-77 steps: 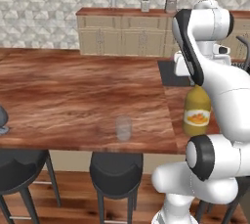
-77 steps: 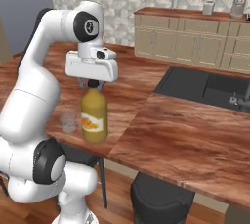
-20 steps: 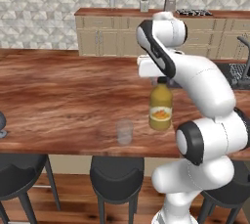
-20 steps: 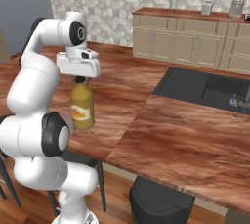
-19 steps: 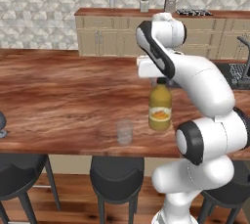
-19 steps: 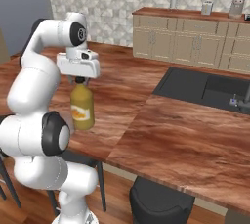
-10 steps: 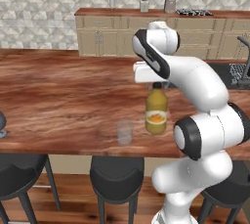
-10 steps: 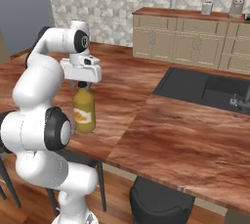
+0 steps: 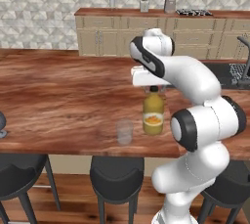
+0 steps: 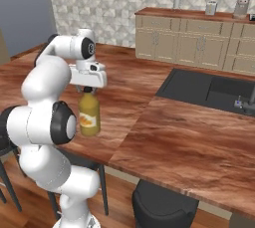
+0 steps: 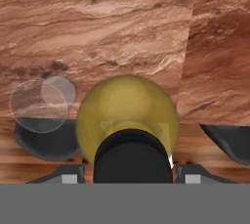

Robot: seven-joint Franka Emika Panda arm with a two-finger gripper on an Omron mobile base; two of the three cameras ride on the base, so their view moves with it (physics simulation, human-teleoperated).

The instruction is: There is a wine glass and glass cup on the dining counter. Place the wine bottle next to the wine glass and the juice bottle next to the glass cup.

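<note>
The yellow-orange juice bottle [image 9: 153, 116] hangs upright just over the dining counter [image 9: 58, 96], near its front edge. My gripper [image 9: 154, 89] is shut on its dark cap from above. Whether its base touches the wood I cannot tell. The clear glass cup [image 9: 124, 132] stands a short way to the bottle's left. In the hand view the juice bottle [image 11: 128, 113] sits under my gripper [image 11: 130, 167], with the glass cup [image 11: 43, 101] to its left. From the right base view the juice bottle [image 10: 89, 116] hangs under my gripper [image 10: 87, 89]. A greyish wine glass [image 9: 1, 123] shows at the far left edge. The wine bottle is out of view.
A dark inset sink [image 10: 209, 90] with a faucet [image 10: 247, 103] lies to the right on the island. Black stools [image 9: 116, 185] stand below the counter's front edge. The wall counter [image 9: 146, 13] with small jars runs along the back.
The arm has carried the juice bottle leftward along the counter's front, closer to the glass cup. The grip on the cap is unchanged.
</note>
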